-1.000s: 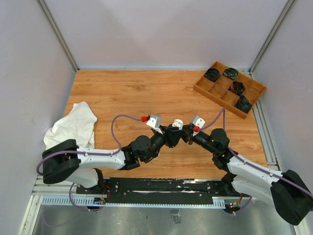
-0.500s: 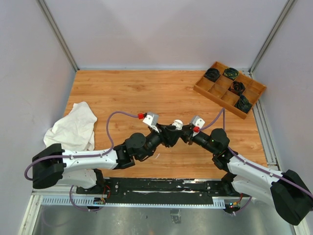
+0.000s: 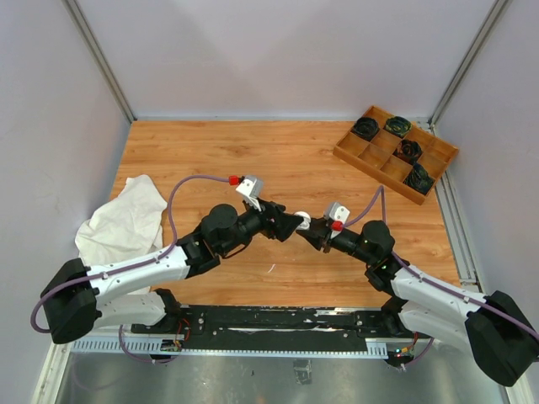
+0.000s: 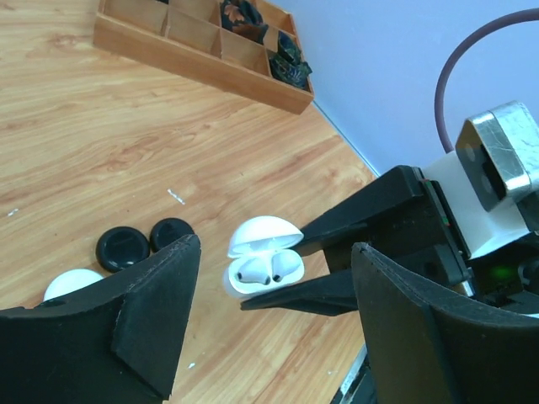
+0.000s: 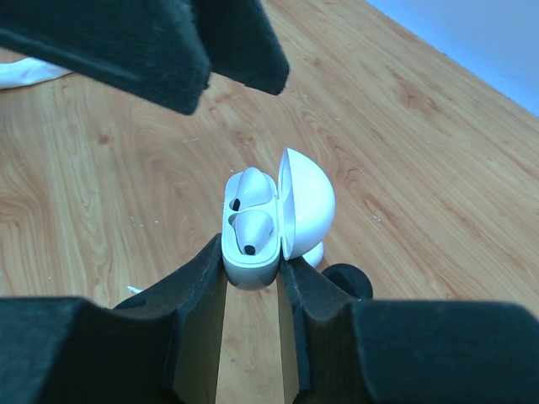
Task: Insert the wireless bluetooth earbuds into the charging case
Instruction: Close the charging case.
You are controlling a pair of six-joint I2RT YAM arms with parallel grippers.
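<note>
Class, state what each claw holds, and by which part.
Right claw: the open white charging case, pinched by its lower shell's sides. Left claw: open, holding nothing.

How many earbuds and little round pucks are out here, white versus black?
White open case, held in the right gripper: 1
White earbuds sitting in it: 0
Black round pucks on the table: 2
White round puck on the table, partly hidden: 1
Total: 4

No readable text, labels, or numbers
</note>
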